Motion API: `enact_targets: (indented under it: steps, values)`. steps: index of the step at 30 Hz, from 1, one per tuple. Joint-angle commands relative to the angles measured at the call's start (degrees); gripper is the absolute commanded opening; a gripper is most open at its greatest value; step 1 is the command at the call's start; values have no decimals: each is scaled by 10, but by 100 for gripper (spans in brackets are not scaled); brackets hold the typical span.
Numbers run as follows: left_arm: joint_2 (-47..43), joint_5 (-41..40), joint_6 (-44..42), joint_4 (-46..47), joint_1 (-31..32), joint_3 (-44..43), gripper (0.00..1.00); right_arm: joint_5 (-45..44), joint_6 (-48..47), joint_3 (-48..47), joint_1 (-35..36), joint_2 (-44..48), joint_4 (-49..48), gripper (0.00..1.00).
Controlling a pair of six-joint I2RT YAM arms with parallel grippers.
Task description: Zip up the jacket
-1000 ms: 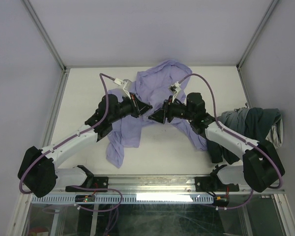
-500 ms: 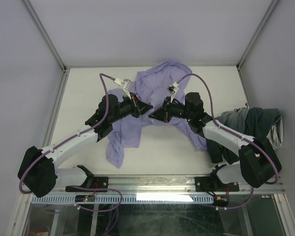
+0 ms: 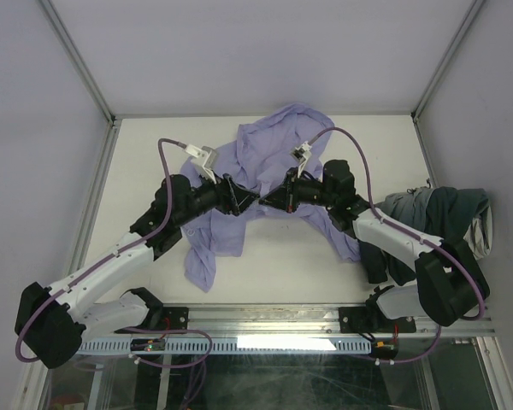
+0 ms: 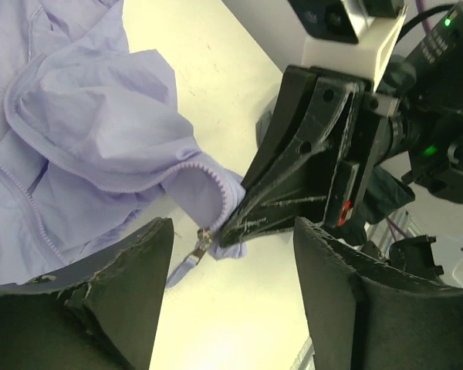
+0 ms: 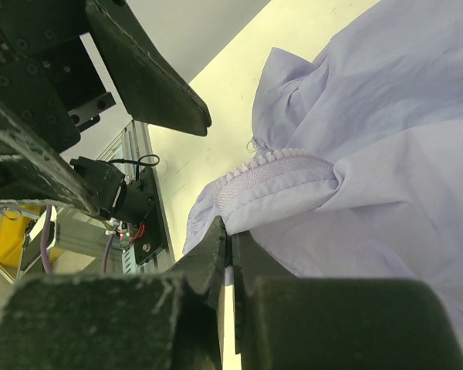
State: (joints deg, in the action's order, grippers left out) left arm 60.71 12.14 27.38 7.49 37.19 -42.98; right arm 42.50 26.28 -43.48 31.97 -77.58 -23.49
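The lavender jacket (image 3: 265,145) lies crumpled at the back middle of the table. My right gripper (image 3: 268,202) is shut on its zipper edge (image 5: 274,173), pinching the hem corner (image 5: 230,235) well above the table. My left gripper (image 3: 245,198) faces it from the left, open, with nothing between its fingers (image 4: 119,297). In the left wrist view the metal zipper slider (image 4: 204,237) and its lavender pull tab (image 4: 181,270) hang free beside the right gripper's fingertips (image 4: 251,216). The left gripper (image 4: 231,308) sits a short way in front of them.
A dark grey-green garment (image 3: 449,213) is bunched at the table's right edge, by the right arm's base. One jacket sleeve (image 3: 207,252) trails toward the near edge under the left arm. Metal frame posts and white walls enclose the table.
My left gripper has opened and let go of the jacket, and its arm has shifted slightly left. My right gripper closed on the zipper edge and stayed in place.
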Motion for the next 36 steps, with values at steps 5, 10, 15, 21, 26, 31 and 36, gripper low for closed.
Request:
enact_targets:
  steps: [5, 10, 15, 21, 26, 31, 36]
  values:
    - [-14, 32, -64, 5, 7, 47, 68, 11, 4, -38, -3, 20, -32, 0]
    - [3, 42, -82, 40, 7, 64, 67, 11, 5, -44, -4, 18, -31, 0]
    - [25, 52, -95, 64, 7, 67, 61, 9, 7, -45, -3, 17, -30, 0]
    - [56, 53, -103, 89, 6, 60, 56, 8, 7, -47, -3, 15, -31, 0]
    - [74, 49, -104, 104, 7, 54, 43, 5, 7, -49, -3, 13, -30, 0]
    - [84, 59, -104, 106, 7, 50, 22, 3, 9, -59, -3, 7, -31, 0]
    - [86, 74, -94, 99, 7, 48, 1, -6, 11, -64, -4, 0, -37, 0]
